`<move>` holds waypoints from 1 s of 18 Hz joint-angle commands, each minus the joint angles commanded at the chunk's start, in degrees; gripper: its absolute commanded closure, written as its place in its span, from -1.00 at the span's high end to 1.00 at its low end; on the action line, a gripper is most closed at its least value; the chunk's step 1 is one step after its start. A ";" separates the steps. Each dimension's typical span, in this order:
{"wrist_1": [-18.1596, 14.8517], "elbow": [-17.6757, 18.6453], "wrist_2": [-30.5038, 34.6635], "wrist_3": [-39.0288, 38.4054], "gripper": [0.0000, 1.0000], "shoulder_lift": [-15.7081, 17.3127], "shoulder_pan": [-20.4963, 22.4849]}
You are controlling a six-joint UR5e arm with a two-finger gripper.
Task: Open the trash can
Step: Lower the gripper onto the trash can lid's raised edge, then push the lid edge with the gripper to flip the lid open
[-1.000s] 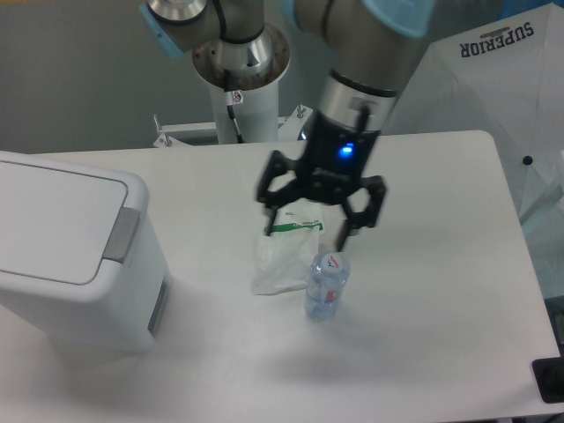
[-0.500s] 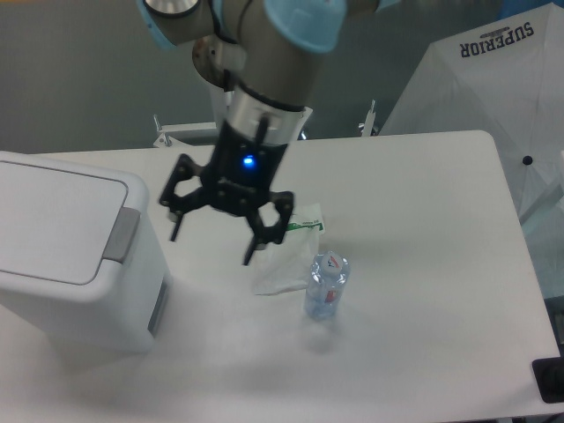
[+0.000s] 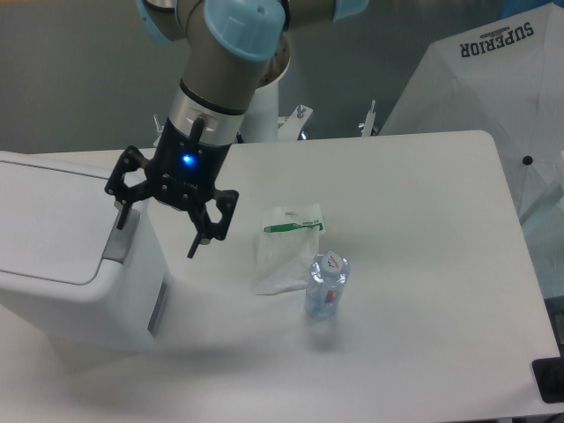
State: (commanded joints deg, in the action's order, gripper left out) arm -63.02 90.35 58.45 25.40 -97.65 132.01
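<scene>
The trash can point(image 3: 62, 282) is a large white boxy bin at the left of the table, with a flat white lid point(image 3: 48, 220) lying shut and a grey latch tab point(image 3: 117, 241) on its right edge. My gripper point(image 3: 156, 233) is open and empty, fingers pointing down, hanging just above and beside the can's right edge. One fingertip point(image 3: 122, 218) is right over the grey tab; the other point(image 3: 192, 249) is past the can's side, over the table. I cannot tell whether the fingertip touches the tab.
A small white plastic bag with green print point(image 3: 286, 247) lies at the table's middle. A clear water bottle point(image 3: 327, 285) stands upright just right of it. A white umbrella-like cover point(image 3: 493, 97) is at the back right. The arm's white base post point(image 3: 261, 115) stands behind the table.
The gripper has moved left, from above the bag and bottle to the can's right edge over the latch tab. It stayed open. The can, bag and bottle have not moved.
</scene>
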 joint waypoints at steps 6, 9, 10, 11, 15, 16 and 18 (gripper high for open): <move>2.45 0.27 0.00 -0.17 1.00 -0.79 -0.35; 3.07 0.00 -0.09 -0.17 1.00 -1.49 -0.35; 3.42 0.09 0.00 -0.17 1.00 -1.76 -0.35; 3.78 0.09 0.00 -0.26 1.00 -2.02 -0.35; 4.66 0.18 0.00 -0.26 1.00 -2.55 -0.26; 4.66 0.27 0.09 -0.26 1.00 -2.55 -0.35; 4.66 0.35 0.09 -0.35 1.00 -2.55 -0.35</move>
State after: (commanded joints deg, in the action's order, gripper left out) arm -58.36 90.70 58.54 25.05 -100.20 131.66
